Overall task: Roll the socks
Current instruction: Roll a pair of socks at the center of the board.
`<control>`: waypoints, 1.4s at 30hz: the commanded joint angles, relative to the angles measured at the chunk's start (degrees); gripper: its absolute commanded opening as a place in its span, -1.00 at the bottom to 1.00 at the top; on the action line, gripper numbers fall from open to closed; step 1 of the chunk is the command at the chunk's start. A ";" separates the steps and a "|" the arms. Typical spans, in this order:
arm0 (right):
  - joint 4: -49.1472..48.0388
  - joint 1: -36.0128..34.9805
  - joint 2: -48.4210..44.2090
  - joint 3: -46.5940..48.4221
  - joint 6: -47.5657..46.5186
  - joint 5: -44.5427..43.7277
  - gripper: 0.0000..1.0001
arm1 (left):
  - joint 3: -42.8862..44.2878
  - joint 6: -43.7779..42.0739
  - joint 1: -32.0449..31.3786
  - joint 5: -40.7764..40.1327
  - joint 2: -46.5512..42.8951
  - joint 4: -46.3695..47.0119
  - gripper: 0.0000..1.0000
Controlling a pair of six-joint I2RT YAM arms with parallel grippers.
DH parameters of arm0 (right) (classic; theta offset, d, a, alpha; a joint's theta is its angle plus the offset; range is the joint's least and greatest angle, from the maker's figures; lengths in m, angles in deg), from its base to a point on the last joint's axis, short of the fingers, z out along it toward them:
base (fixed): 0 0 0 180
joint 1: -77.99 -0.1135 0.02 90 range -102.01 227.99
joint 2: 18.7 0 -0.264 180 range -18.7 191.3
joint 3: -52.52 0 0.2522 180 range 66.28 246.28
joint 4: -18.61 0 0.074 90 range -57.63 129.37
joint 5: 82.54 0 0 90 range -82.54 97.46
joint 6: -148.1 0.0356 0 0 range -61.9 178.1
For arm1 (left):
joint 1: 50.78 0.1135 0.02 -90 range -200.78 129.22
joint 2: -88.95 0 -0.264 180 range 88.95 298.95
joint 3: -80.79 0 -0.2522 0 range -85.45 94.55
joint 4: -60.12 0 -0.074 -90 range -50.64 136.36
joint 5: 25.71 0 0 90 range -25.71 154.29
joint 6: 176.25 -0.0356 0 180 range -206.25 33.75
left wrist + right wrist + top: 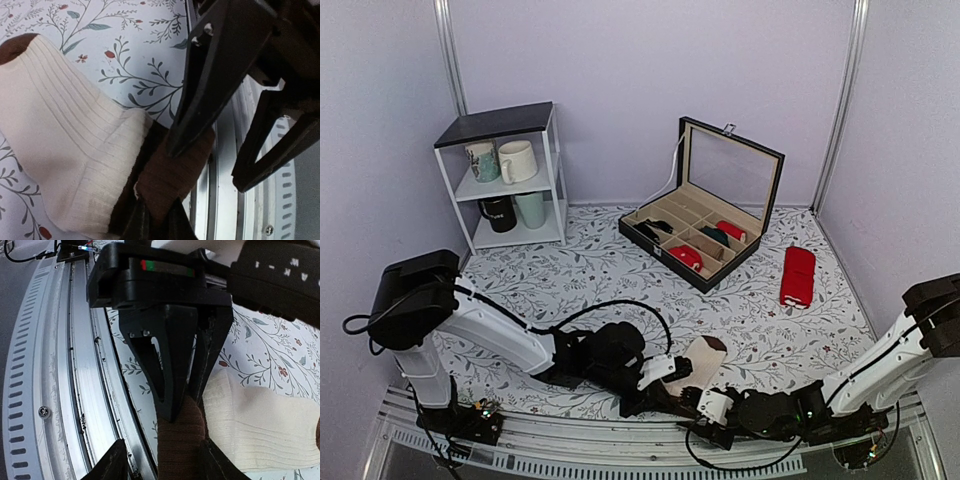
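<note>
Down at the near edge, the socks (705, 358) lie on the floral tabletop (590, 270), with the brown cuff reaching the metal rail (60, 390). The left gripper (177, 407) has its fingers pinched tight on that cuff. The right gripper (206, 167) has its fingers spread: one tip touches the cuff, the other is out over the rail. It's tight here, with bare tabletop beyond the toe. Further back, a red pair (797, 275) lies flat. The divider box (660, 260) stands lid-up, with red bundles (685, 257) and a dark green one (713, 236) in separate compartments. Far left is a shelf (505, 125) of mugs (517, 160).
</note>
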 commanded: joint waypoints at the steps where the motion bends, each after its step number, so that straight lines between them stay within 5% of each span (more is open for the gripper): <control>1: 1.12 -0.69 1.96 1.18 0.72 -0.34 -0.08 | -2.51 1.27 0.66 0.50 3.91 -10.48 -1.00; 13: 5.21 -0.65 7.09 2.23 7.17 -1.81 -0.39 | -2.82 1.05 0.81 2.69 2.98 -9.02 -1.00; 15: 6.43 -0.66 8.32 2.57 8.46 -1.83 -0.59 | -2.99 0.87 0.81 2.86 2.42 -8.67 -1.00; 19: 8.25 -0.50 9.52 2.89 12.08 -0.55 -0.83 | -4.76 0.25 0.66 0.25 -0.86 -5.67 -0.44; 20: 8.50 -0.39 9.33 2.65 12.87 -0.03 -0.85 | -5.56 -0.38 0.43 -1.76 -2.46 -4.56 -0.21; 26: 7.75 2.37 5.09 -0.27 20.01 7.79 -0.86 | -11.02 -9.53 -5.41 -22.57 -12.86 4.40 0.07; 35: 9.02 11.12 4.71 0.36 25.41 25.95 -0.84 | -18.67 -22.86 -8.37 -21.47 -16.70 22.16 0.12; 42: 10.72 13.87 6.31 1.74 25.83 31.24 -0.83 | -16.07 -24.49 -8.75 -18.77 -10.21 21.55 0.13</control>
